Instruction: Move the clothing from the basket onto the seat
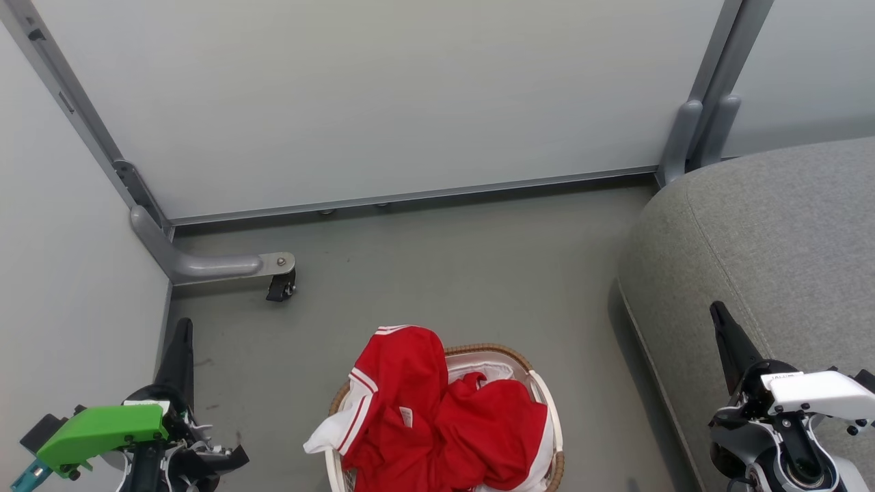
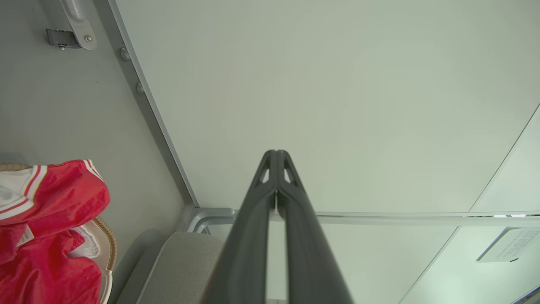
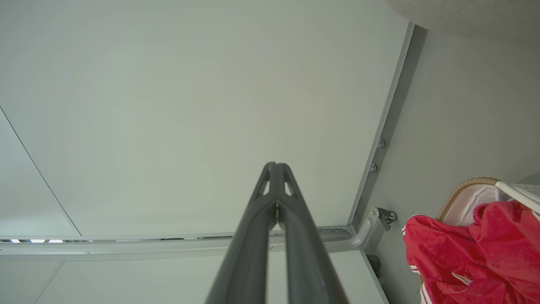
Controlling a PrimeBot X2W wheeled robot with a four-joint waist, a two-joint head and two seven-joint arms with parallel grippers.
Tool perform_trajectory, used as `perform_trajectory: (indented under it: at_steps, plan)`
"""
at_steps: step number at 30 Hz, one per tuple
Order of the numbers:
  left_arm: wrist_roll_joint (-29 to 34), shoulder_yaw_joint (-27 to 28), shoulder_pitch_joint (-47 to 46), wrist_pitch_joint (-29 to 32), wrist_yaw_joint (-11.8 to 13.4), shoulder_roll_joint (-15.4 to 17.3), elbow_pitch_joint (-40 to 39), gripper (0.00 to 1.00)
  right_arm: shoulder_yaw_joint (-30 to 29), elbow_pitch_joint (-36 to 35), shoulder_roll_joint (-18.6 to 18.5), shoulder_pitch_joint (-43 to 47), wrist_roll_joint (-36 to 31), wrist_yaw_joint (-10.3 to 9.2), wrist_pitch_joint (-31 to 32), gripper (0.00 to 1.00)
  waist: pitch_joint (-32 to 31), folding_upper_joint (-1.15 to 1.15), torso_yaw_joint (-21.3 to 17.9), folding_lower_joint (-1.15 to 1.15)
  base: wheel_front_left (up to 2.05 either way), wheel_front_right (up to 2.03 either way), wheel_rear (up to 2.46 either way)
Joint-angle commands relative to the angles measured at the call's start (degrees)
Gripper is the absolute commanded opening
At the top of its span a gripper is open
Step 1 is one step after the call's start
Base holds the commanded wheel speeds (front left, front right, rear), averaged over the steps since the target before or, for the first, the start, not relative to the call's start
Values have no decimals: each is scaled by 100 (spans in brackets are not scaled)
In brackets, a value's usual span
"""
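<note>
Pale partition panels (image 1: 383, 102) wall in a grey floor (image 1: 444, 273), with the grey upholstered seat (image 1: 772, 232) filling the floor's right side as far as its back right corner. The oval white basket (image 1: 493, 351) with its brown woven rim stands on the floor well short of the back edge, near the seat's front but apart from it. The clothing (image 1: 437, 410), red with white sleeves and stripe trim, lies heaped in the basket, one white-trimmed part draped over the rim on the robot's left. Neither arm reaches toward it. The left gripper (image 1: 183, 326) is held low along the floor's left edge and the right gripper (image 1: 718, 309) over the seat's front edge, both pointing toward the back panel. In each wrist view the dark fingers (image 2: 253, 219) are pressed together at the tips with nothing between them. A small black caster (image 1: 280, 288) sits under the frame foot near the back left corner.
</note>
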Motion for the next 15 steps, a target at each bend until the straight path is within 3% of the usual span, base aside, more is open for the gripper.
perform_trajectory:
  at_steps: [1, 6, 7, 15]
  plan:
    - [-17, 9, -65, 20, 9, 9, -5, 0, -9, -10, -35, 64, 18, -2, 9, 0, 0, 0, 0, 0, 0, 0, 0]
    - [-17, 9, -65, 20, 9, 9, -3, 0, -9, -10, -35, 64, 18, -2, 10, 0, 0, 0, 0, 0, 0, 0, 0]
    - [-1, 0, 0, 0, 0, 0, 0, 100, 0, 0, 0, 0, 0, 0, 1, 100, 0, 0, 0, 0, 0, 0, 0]
    - [94, -30, 73, -119, 0, 3, 171, 100, 92, 80, 14, 48, -122, -1, -113, 100, 7, 0, -1, 0, 0, 0, 0]
